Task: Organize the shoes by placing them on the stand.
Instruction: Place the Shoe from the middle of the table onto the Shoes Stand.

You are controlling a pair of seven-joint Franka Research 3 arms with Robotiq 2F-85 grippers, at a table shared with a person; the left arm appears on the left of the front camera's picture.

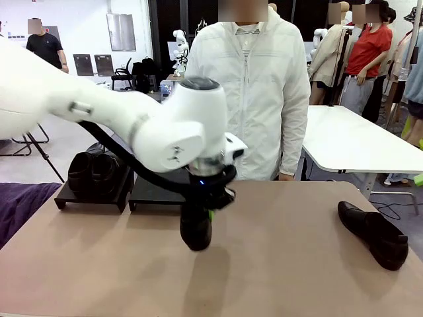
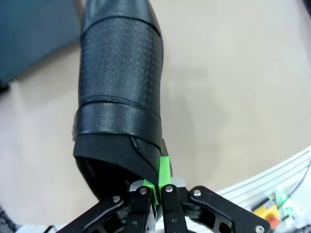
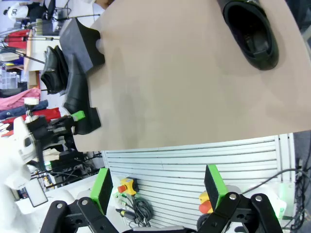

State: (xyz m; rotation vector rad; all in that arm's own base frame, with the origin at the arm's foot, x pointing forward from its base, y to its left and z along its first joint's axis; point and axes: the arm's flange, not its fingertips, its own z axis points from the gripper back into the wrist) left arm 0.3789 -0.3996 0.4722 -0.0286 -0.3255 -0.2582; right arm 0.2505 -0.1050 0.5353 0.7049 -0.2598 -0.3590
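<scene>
My left gripper (image 1: 210, 212) is over the middle of the table, shut on the rim of a black shoe (image 1: 196, 228) whose toe points down. In the left wrist view the green pads (image 2: 165, 167) pinch the collar of this shoe (image 2: 119, 97). It hangs above the table. Another shoe (image 1: 374, 235) lies on the table at the right, also seen as the shoe (image 3: 252, 31) in the right wrist view. The stand (image 1: 155, 194) is at the back left; its left tray (image 1: 89, 197) carries two shoes (image 1: 92, 170). My right gripper (image 3: 158, 187) is open and holds nothing.
A person in a white jacket (image 1: 254, 86) stands at the far side of the table (image 1: 284, 264). A purple cloth (image 1: 20, 205) lies past the table's left edge. A second white table (image 1: 357, 139) stands behind on the right.
</scene>
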